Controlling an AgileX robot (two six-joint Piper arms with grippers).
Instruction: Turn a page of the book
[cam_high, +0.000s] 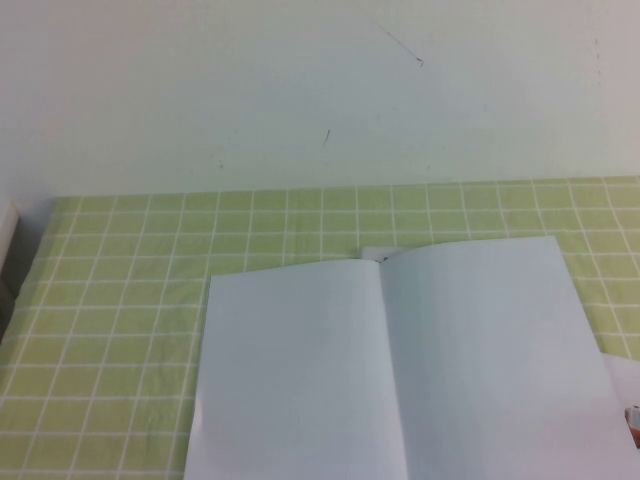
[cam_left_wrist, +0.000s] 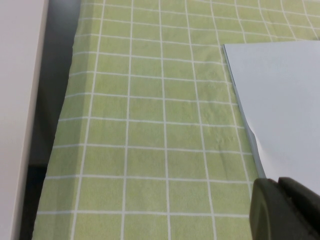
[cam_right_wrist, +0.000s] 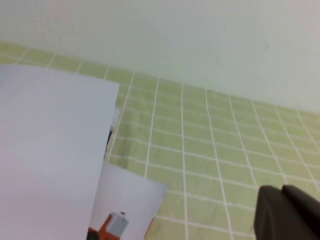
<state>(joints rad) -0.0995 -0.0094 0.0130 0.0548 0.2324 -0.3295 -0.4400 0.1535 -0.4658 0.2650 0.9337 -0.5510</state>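
Observation:
The book (cam_high: 400, 370) lies open on the green checked cloth, both facing pages blank white, spine running away from me. Part of a printed page shows under the book. Neither gripper shows in the high view. In the left wrist view my left gripper (cam_left_wrist: 279, 184) is raised, above the book's (cam_left_wrist: 285, 115) outer left edge, its dark fingers together with nothing seen between them. In the right wrist view my right gripper (cam_right_wrist: 282, 192) hangs over bare cloth to the right of the book (cam_right_wrist: 50, 150), fingers together and empty.
A separate white sheet with a red-orange picture (cam_right_wrist: 120, 225) pokes out from under the book's right side (cam_high: 625, 400). A white panel (cam_left_wrist: 20, 100) stands past the cloth's left edge. The pale wall (cam_high: 320, 90) rises behind the table.

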